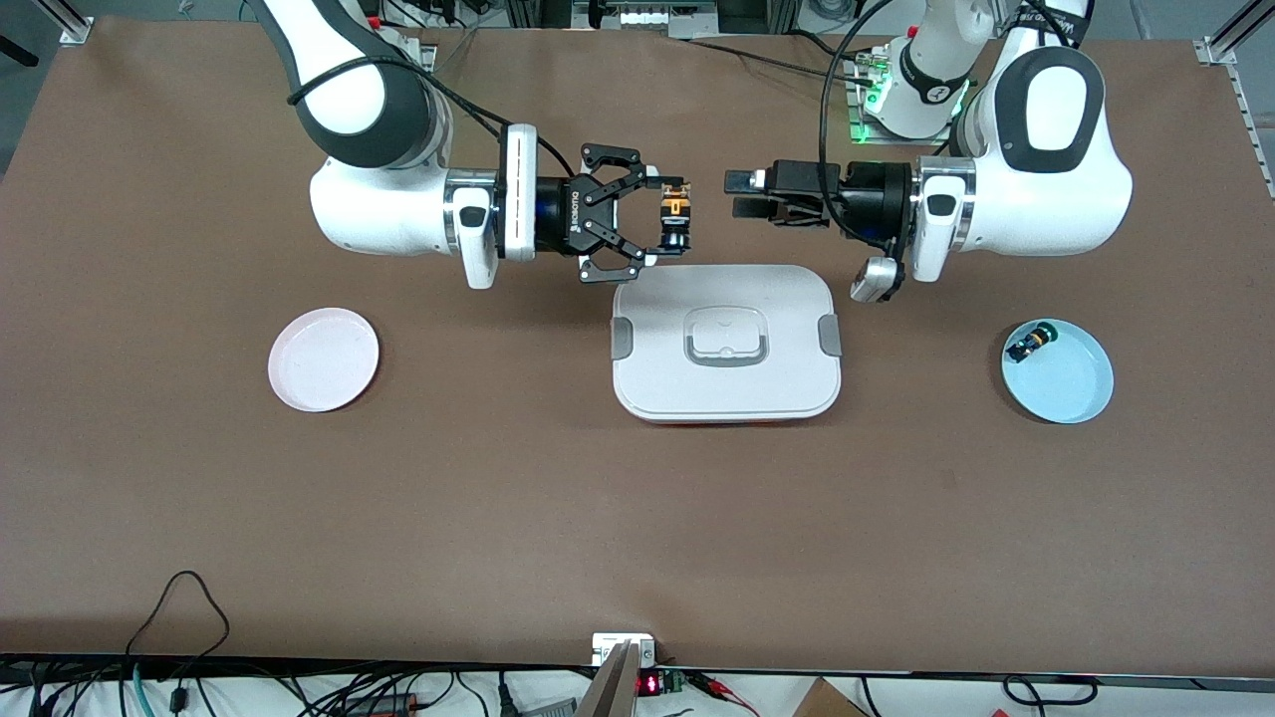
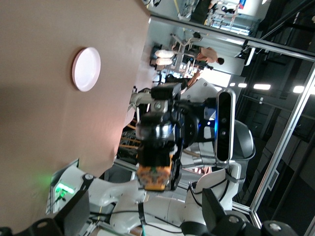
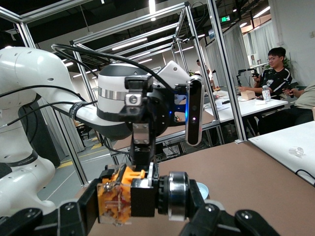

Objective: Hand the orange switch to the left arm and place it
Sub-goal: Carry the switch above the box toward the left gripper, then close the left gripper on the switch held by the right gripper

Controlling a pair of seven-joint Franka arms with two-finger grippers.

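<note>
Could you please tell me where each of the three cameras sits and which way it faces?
Front view: high across the table, looking down on both arms, the white plastic box, pink plate and blue plate.
Left wrist view: on the left arm, facing the right gripper.
Right wrist view: on the right arm, facing the left gripper.
All three share the tiny orange-capped black switch, clamped in the right gripper.

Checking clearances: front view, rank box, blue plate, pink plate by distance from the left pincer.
Left pincer is over the table above the box edge.
1. Box, mid-table.
2. Blue plate, left arm's end.
3. Pink plate, right arm's end.
</note>
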